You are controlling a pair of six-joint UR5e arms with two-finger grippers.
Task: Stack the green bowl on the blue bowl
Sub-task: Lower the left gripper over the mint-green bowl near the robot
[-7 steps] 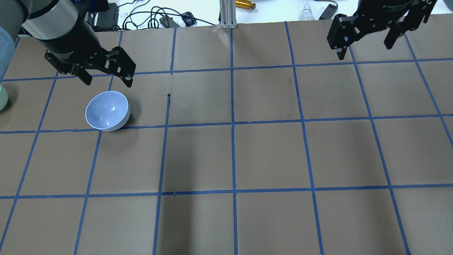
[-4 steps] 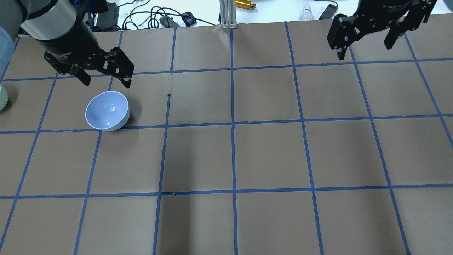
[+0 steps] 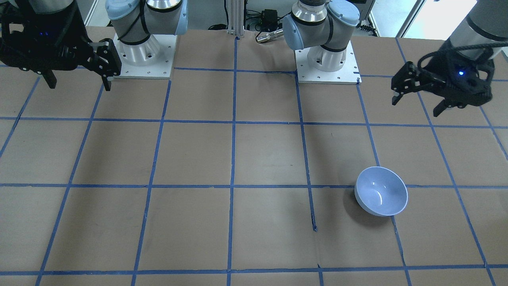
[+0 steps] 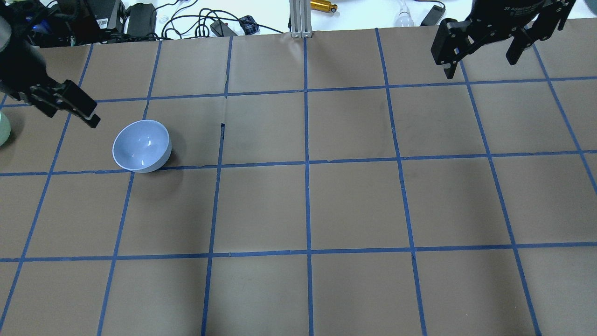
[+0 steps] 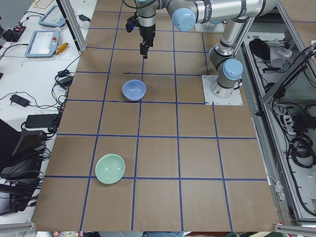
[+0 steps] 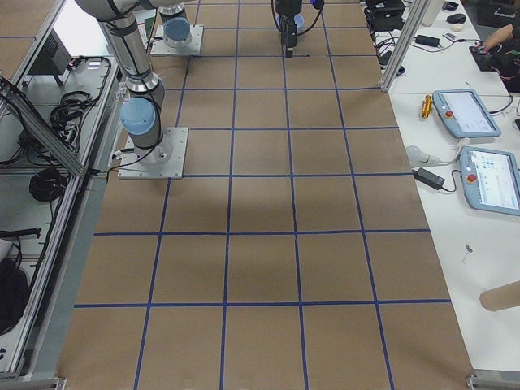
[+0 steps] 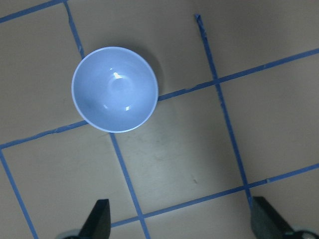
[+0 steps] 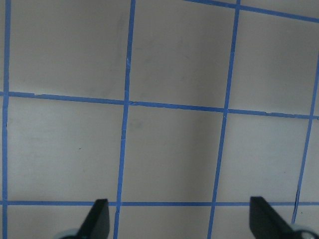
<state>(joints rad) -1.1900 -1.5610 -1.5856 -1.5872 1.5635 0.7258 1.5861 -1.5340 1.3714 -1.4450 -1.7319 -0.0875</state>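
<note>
- blue bowl [image 4: 142, 146], where does it sit?
- on the brown paper table [image 4: 354, 205], on the robot's left half, at a crossing of blue tape [image 4: 306, 163] lines. it stands upright, mouth up; it is round, so no long axis to name.
- and the green bowl [image 5: 109, 168]?
- also upright, mouth up, nearer the table's left end, well apart from the blue bowl and resting on a tape line. the overhead view catches only a sliver of it at the left edge.
- left tool [image 3: 416, 107]?
- fingers spread wide, nothing between them, up off the table beside the blue bowl. its wrist camera looks straight down into that bowl.
- right tool [image 3: 79, 85]?
- spread wide too, holding nothing, hanging above the table's right half away from the robot's base, well apart from both bowls. its wrist view shows only paper and tape.
</note>
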